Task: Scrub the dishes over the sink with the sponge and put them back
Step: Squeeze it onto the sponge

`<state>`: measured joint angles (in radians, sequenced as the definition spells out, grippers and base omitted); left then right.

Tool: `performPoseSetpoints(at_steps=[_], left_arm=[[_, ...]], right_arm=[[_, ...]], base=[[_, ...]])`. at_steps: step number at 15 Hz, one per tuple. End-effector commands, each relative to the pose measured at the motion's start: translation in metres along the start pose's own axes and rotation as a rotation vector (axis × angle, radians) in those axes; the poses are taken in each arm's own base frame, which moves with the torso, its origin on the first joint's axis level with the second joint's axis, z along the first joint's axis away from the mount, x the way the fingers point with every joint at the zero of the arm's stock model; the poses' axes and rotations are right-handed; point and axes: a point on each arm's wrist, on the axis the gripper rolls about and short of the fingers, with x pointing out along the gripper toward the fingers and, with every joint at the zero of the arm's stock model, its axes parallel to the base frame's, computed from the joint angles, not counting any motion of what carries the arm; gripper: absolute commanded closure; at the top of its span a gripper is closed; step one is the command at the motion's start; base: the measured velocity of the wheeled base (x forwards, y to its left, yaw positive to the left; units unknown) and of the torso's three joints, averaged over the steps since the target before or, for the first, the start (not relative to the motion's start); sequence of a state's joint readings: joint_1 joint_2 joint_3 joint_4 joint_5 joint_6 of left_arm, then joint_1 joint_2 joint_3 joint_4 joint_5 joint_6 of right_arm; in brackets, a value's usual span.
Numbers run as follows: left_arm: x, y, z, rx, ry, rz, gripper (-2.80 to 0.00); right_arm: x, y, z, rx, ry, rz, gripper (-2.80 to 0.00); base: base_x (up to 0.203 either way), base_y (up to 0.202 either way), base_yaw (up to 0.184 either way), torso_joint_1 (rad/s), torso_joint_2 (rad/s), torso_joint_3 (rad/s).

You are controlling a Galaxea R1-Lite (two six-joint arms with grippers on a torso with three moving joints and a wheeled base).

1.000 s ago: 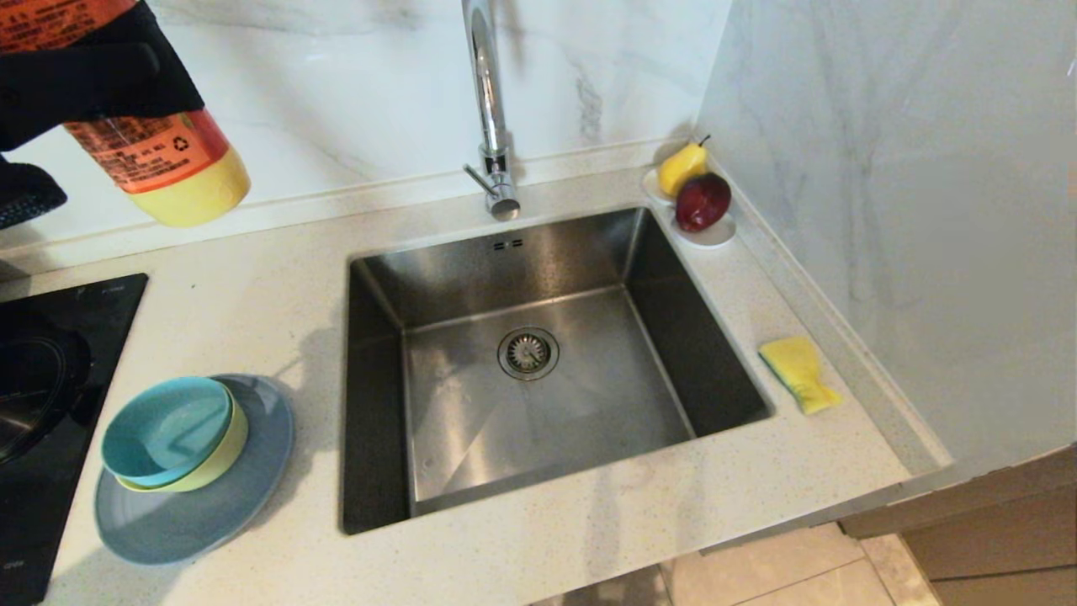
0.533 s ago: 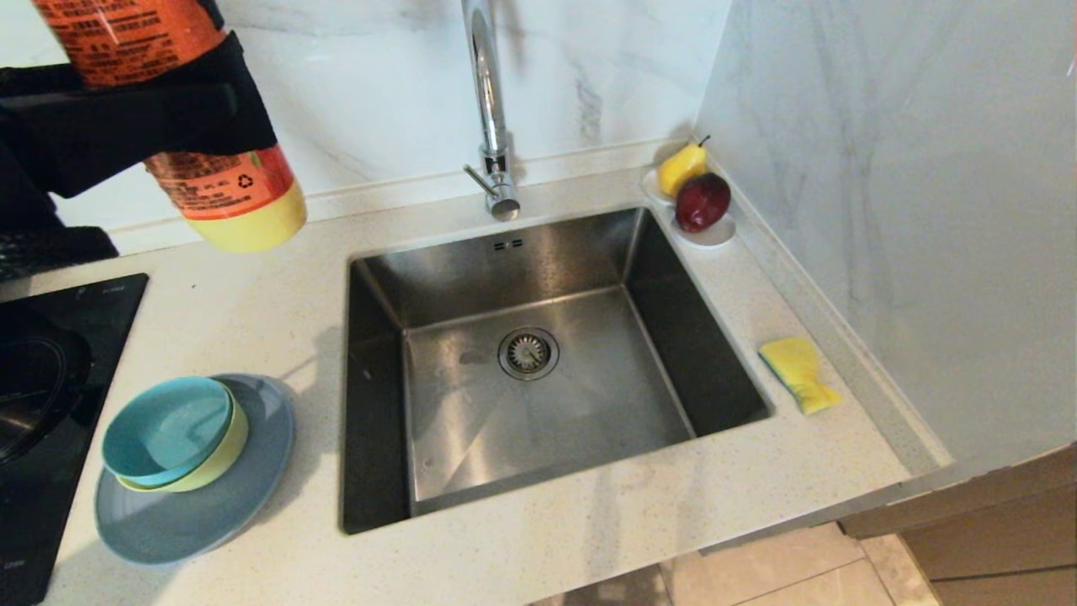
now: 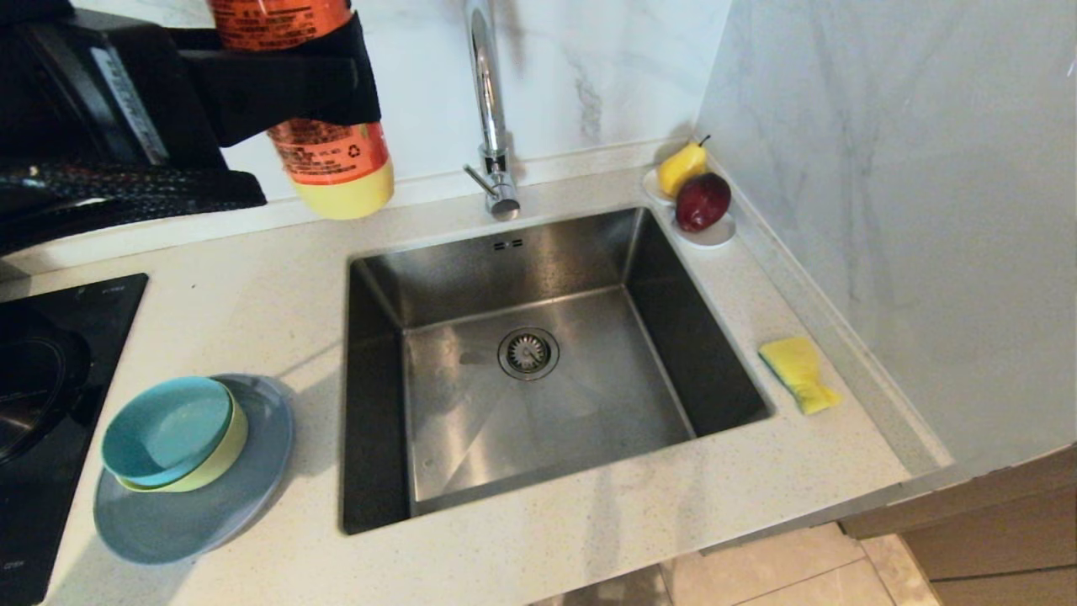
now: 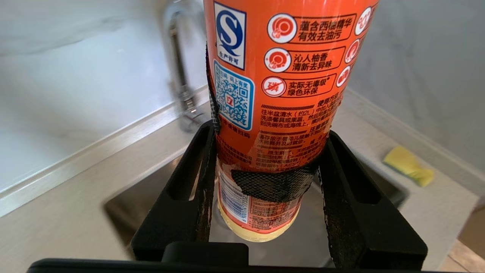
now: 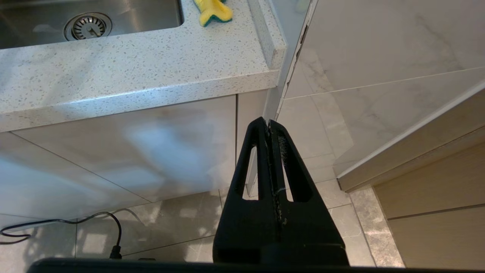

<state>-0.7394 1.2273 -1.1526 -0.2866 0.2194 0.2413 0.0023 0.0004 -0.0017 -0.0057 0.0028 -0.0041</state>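
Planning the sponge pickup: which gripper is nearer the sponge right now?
The right gripper. The left gripper, clamped on the detergent bottle, is raised across the sink from the sponge. The right gripper hangs shut in front of the counter edge, near the sponge's corner.

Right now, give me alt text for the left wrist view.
The left gripper clamps an upright orange dish-soap bottle with a yellow base, above the back corner of the stainless steel sink. A yellow sponge lies on the speckled white counter beyond.

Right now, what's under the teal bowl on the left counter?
The teal bowl sits nested in the yellow-green bowl, and both rest on the grey-blue plate. The plate's middle and the lower bowl's inside are covered.
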Motion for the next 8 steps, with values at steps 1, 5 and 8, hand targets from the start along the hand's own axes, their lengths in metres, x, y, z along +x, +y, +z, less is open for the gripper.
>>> performPoseSetpoints(at_steps=[1,5,8], left_arm=[[0.019,-0.01,-0.001,0.002,0.015,-0.022,0.0],[0.044,-0.018,0.011,0.021,-0.016,-0.024,0.0],[0.067,-0.026,0.006,0.041,0.004,-0.012,0.0]], right_arm=[[0.0,0.0,0.0,0.0,-0.001,0.001,0.0],[0.0,0.0,0.0,0.0,-0.002,0.001,0.0],[0.0,0.0,0.0,-0.001,-0.001,0.001,0.0]], base=[[0.0,0.0,0.0,0.0,0.0,0.0],[0.0,0.0,0.0,0.0,0.0,0.0],[0.0,0.0,0.0,0.0,0.0,0.0]])
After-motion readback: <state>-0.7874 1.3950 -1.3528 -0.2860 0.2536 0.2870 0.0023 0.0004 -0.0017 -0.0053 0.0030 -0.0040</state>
